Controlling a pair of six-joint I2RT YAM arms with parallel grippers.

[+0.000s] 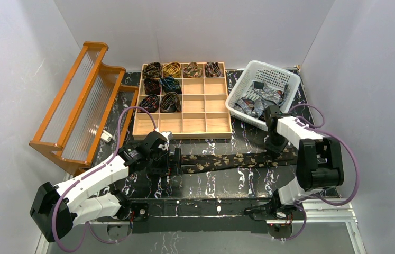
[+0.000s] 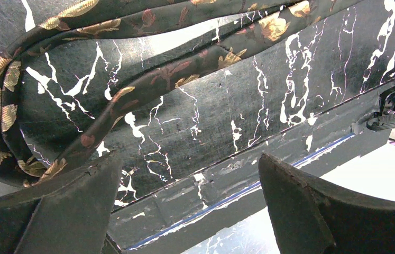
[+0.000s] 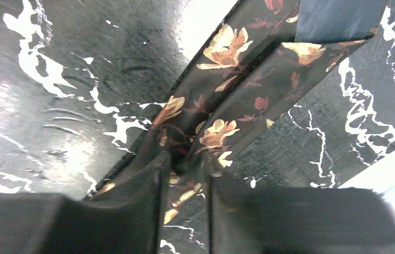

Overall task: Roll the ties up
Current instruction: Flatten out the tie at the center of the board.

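1. Top external view: the dark brown fabric necktie (image 1: 227,159), patterned with gold leaves, lies stretched across the middle of the frame on the black, white-veined bench (image 1: 211,182). The left claw (image 1: 176,161) is at its left end and the right claw (image 1: 275,150) at its right end. Above it, the shallow wooden compartment tray (image 1: 184,136) has small coiled ties (image 1: 162,84) in its upper left cells. The white plastic basket (image 1: 237,94) at upper right holds loose grey-silver ties (image 1: 261,98). The step in hand looks like starting the roll from the left end, so the strip should lie straight and lightly taut.

2. Left wrist view: the left claw (image 2: 190,164) is spread wide with nothing between its fingers. The necktie (image 2: 147,79) runs across the top of the frame, and its folded end curves round at the upper left, beyond the tips. The claw should probably advance until the fold sits between the fingers and then catch both layers together; otherwise the coil may start crooked.

3. Right wrist view: the right claw (image 3: 187,164) is nearly pressed together, pinching the necktie (image 3: 227,127) where its two strips converge at the centre, with fabric gathered between the tips. How firm the hold is I cannot tell. A light anchoring hold would suit here, since a slack one could let the strips splay apart.
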